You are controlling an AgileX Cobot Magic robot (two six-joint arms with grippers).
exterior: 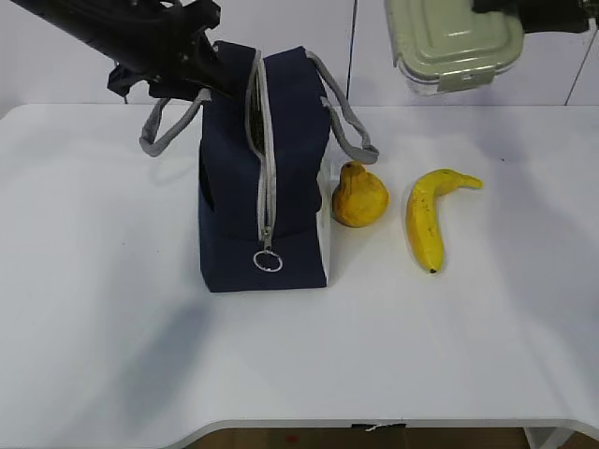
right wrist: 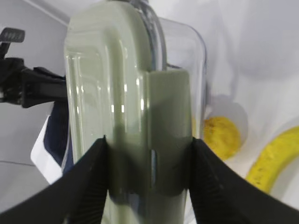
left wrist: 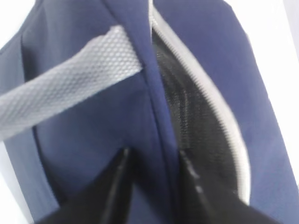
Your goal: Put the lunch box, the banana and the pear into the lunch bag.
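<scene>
Fingers [right wrist: 148,186] clamp glossy sage-lidded lunch box [exterior: 456,44], left fingers [left wrist: 152,179] pinch navy fabric lunch bag [exterior: 234,187] edge

A: What do the arms look like?
B: Both black. The left arm [exterior: 140,37] is a thick matte beam with blocky housings.
A: And the fingers?
B: The right gripper [right wrist: 148,177] has broad black wedge fingers [right wrist: 84,186], finely ribbed inside.

A white table [exterior: 112,355] with a rounded front edge stands before pale wall panels [exterior: 281,37].
</scene>
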